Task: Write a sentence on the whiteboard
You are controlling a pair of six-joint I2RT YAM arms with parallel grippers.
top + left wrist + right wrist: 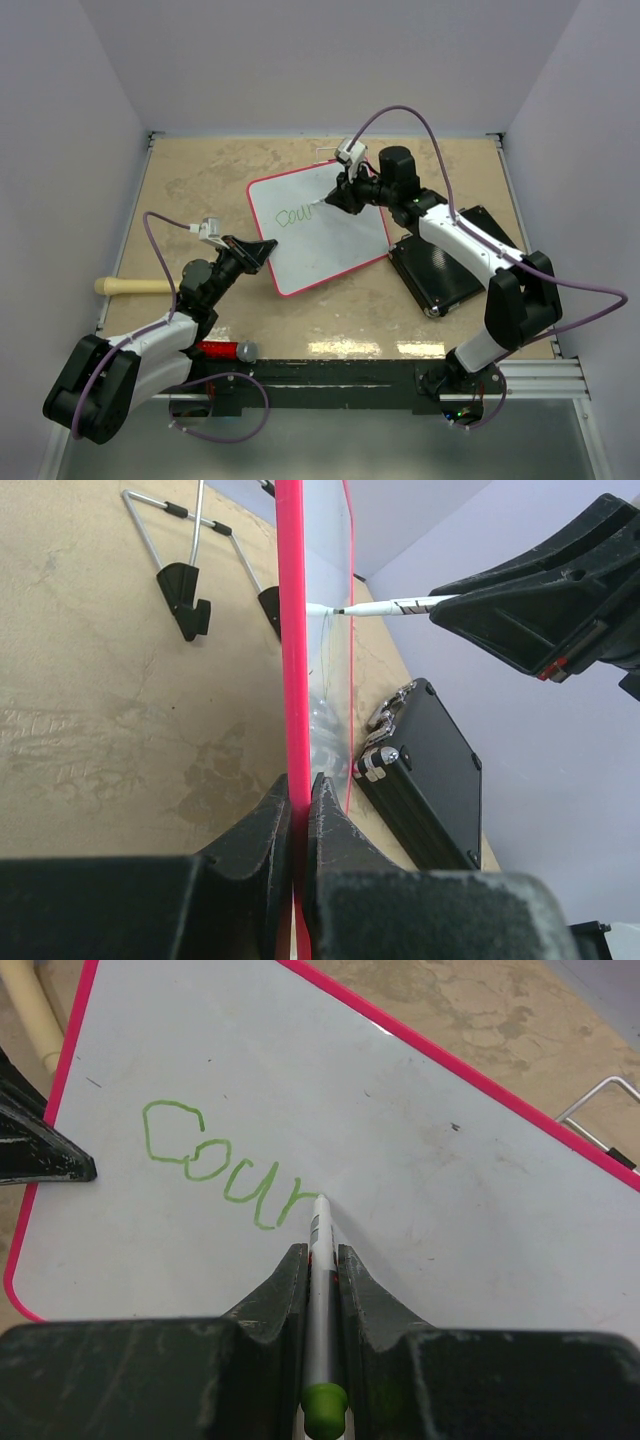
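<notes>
**One board, one pen, four green letters**

The whiteboard [340, 245] sits near the middle of the table [200, 190], turned at a slant. It is white and shiny with a thin red rim. Green writing [225, 1160] on it reads "Cour", four letters.

The right gripper [335, 197] is squeezed tight on one white pen [316, 1222] with a green end. The pen tip touches the board just after the last letter. The left gripper [302, 785] is pinched tight on the board's red rim, at the edge nearest the left arm.

Behind the board lies a wire stand [190, 570] with black feet.

The table top is tan and blotchy, like worn stone. Three plain pale walls [320, 60] stand around it, at the left, the back and the right.

There are two arms. To the right of the board lies one flat black case [440, 268], just beside the board's edge. At the left edge of the table lies one wooden handle [125, 286]. Near the front, by the left arm, lies one red stick [215, 349] with a grey end.
</notes>
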